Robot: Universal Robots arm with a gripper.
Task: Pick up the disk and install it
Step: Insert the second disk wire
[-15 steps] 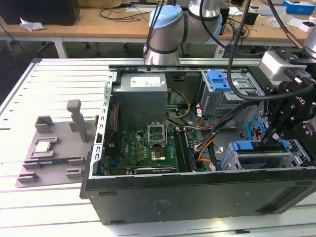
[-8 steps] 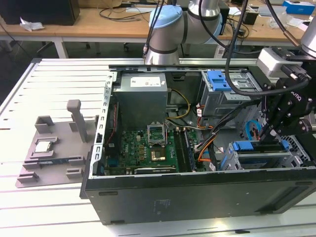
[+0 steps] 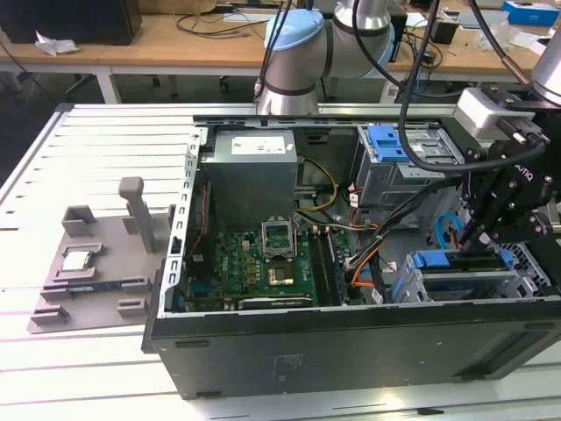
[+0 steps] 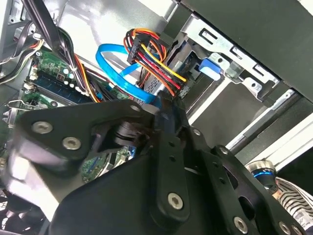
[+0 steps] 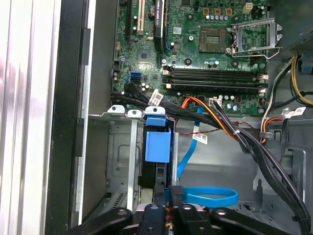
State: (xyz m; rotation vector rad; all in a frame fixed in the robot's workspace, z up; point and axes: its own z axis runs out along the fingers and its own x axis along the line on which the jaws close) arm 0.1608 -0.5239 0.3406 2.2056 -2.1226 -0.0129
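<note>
I have the claw (image 3: 480, 235) low inside the open computer case (image 3: 351, 338), at the drive bay on the exterior view's right. The disk (image 3: 465, 281) sits in that lower bay, directly beneath the claw: a dark slab with blue carrier tabs showing at both ends. Its long axis runs from left to right in the exterior view. In the first wrist view the blue carrier tab (image 5: 157, 145) stands in the bay slot just ahead of the claw's linkage, on the claw's own line of approach, with the blue data cable (image 5: 205, 196) looping between them. The red, yellow and black power connector (image 4: 156, 61) hangs close above the claw's black linkage in the second wrist view. The claw is nearly closed, but I cannot tell whether it has hold of the disk. The motherboard (image 3: 263, 263) lies well apart, toward the exterior view's left.
</note>
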